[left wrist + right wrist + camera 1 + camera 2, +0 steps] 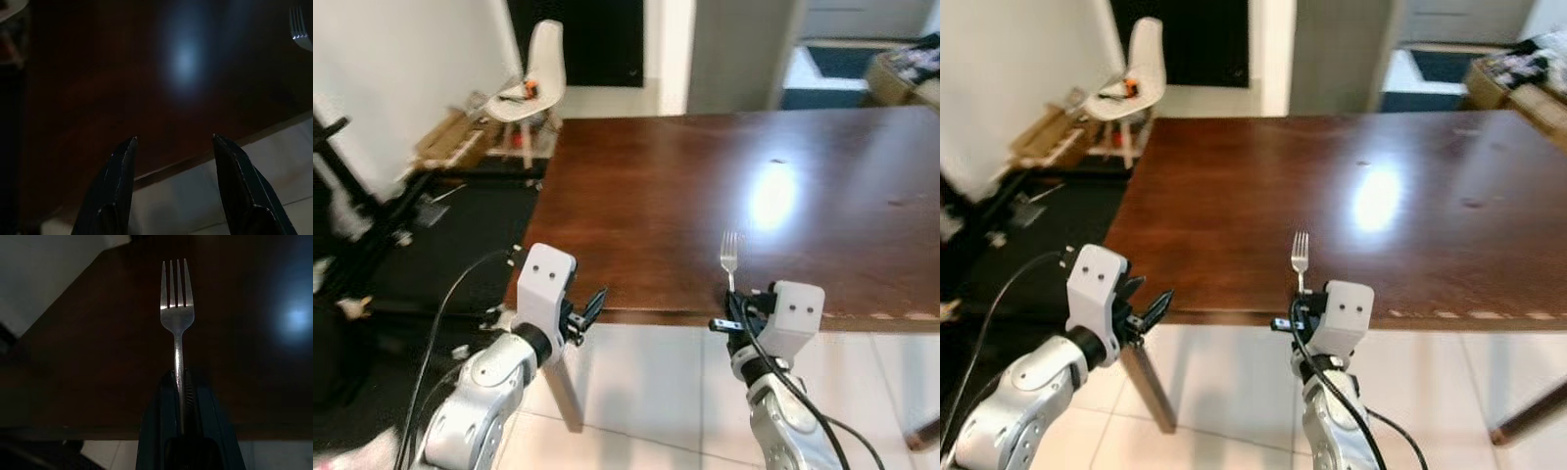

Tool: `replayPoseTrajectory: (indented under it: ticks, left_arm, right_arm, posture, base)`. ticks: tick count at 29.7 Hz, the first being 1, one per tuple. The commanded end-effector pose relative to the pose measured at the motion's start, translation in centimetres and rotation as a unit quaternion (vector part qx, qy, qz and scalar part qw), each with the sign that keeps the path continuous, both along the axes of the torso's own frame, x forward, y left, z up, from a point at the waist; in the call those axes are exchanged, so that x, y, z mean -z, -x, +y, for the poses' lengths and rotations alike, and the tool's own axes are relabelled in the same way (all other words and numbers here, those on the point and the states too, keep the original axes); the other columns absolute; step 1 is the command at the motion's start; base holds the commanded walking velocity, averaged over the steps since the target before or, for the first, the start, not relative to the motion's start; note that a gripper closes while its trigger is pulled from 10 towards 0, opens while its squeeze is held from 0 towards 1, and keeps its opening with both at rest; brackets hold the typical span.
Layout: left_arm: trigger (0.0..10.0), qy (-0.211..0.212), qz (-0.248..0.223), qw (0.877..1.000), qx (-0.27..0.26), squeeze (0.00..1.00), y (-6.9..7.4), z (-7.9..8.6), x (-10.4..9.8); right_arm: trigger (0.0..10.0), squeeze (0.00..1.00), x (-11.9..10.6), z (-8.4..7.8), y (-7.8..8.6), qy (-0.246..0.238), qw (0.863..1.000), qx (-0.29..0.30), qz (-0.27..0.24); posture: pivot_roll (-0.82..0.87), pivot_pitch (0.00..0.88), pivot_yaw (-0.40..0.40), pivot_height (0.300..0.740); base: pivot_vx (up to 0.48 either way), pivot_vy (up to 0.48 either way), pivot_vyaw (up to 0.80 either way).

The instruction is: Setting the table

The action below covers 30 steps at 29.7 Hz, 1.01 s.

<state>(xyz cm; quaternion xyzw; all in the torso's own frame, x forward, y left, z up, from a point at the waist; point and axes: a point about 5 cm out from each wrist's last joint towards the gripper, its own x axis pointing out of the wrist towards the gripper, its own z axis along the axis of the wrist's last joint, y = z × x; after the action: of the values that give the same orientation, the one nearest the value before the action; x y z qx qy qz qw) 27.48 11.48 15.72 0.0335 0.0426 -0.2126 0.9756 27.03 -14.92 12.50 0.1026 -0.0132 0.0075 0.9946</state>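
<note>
A silver fork [730,257] stands with its tines pointing away over the near edge of the brown wooden table [705,186]. My right gripper [732,315] is shut on the fork's handle [179,382], just off the table's front edge. My left gripper [591,308] is open and holds nothing, hovering by the table's near left corner. In the left wrist view its two fingers [120,181] stand apart over the table edge, with the fork's tines [299,30] far off to one side.
A white chair [533,83] with small items on its seat stands beyond the table's far left corner, next to cardboard boxes [450,142]. A dark mat and black stand legs [382,225] lie to the left. White tiled floor [646,382] runs under the table front.
</note>
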Motion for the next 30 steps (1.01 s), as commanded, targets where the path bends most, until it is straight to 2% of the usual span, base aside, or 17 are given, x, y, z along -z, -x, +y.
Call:
replayPoseTrajectory:
  ticks: [1, 4, 6, 9, 18, 23, 30]
  left_arm:
    - [10.0, -0.009, 0.013, 1.000, -0.008, 0.00, 0.0, 0.4, 0.8]
    - [10.0, -0.012, 0.017, 1.000, -0.011, 0.00, 0.0, 0.6, 1.1]
    - [10.0, -0.026, 0.032, 0.999, -0.021, 0.00, 0.2, 1.1, 2.2]
    - [10.0, -0.035, 0.039, 0.998, -0.028, 0.00, 0.3, 1.4, 2.8]
    - [10.0, -0.077, 0.090, 0.989, -0.091, 0.00, 1.1, 3.8, 6.3]
    - [10.0, -0.080, 0.091, 0.988, -0.095, 0.00, 1.2, 3.9, 6.6]
    - [10.0, -0.078, 0.089, 0.988, -0.097, 0.00, 1.1, 3.9, 6.6]
  right_arm:
    - [10.0, 0.00, 0.4, 0.5, 0.1, -0.004, 1.000, -0.015, 0.010]
    - [10.0, 0.00, 0.6, 0.7, 0.1, -0.001, 1.000, -0.024, 0.013]
    - [10.0, 0.00, 1.0, 1.2, 0.4, 0.001, 0.999, -0.044, 0.021]
    - [10.0, 0.00, 1.1, 1.4, 0.5, 0.002, 0.998, -0.052, 0.023]
    - [10.0, 0.00, 1.1, 3.5, 1.1, 0.011, 0.990, -0.137, 0.014]
    - [10.0, 0.00, 0.8, 4.0, 1.1, 0.010, 0.988, -0.155, 0.007]
    - [10.0, 0.00, -0.2, 5.5, 1.4, 0.005, 0.978, -0.209, -0.017]
  posture:
    - [-0.08, 0.000, 0.127, 0.740]
    - [-0.08, 0.000, 0.127, 0.740]
    - [-0.08, 0.000, 0.126, 0.740]
    - [-0.08, 0.000, 0.127, 0.740]
    - [-0.07, 0.000, 0.129, 0.740]
    - [-0.07, 0.000, 0.125, 0.740]
    - [-0.06, 0.000, 0.123, 0.740]
  base:
    - [0.000, 0.000, 0.77]
    - [0.000, 0.000, 0.77]
    - [0.000, 0.000, 0.77]
    - [0.000, 0.000, 0.77]
    - [0.000, 0.000, 0.77]
    - [0.000, 0.000, 0.77]
    - [0.000, 0.000, 0.77]
